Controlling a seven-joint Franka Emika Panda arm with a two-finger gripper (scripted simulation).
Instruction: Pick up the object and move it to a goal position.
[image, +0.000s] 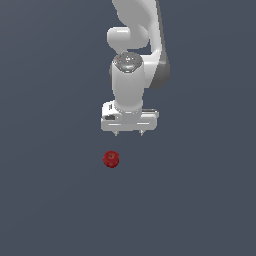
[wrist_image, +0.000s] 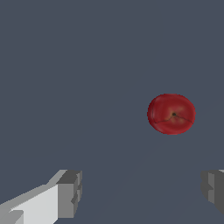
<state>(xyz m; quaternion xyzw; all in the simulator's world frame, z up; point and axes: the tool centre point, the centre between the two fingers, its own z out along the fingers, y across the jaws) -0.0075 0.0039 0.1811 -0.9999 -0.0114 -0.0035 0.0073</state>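
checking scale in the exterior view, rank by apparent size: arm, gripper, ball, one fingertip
1. arm, largest by far
2. gripper, the white crossbar with its two tips
3. ball, much narrower than the gripper
4. one fingertip, a tiny nub

The ball lies apart from the gripper, so nearness may skew this slightly.

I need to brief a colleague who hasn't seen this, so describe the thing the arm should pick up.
Find the white gripper hanging open over the plain grey floor. Just below it in the exterior view, slightly towards that view's left, lies the object: a small, glossy, dark-red, tomato-like ball, the only coloured thing there.
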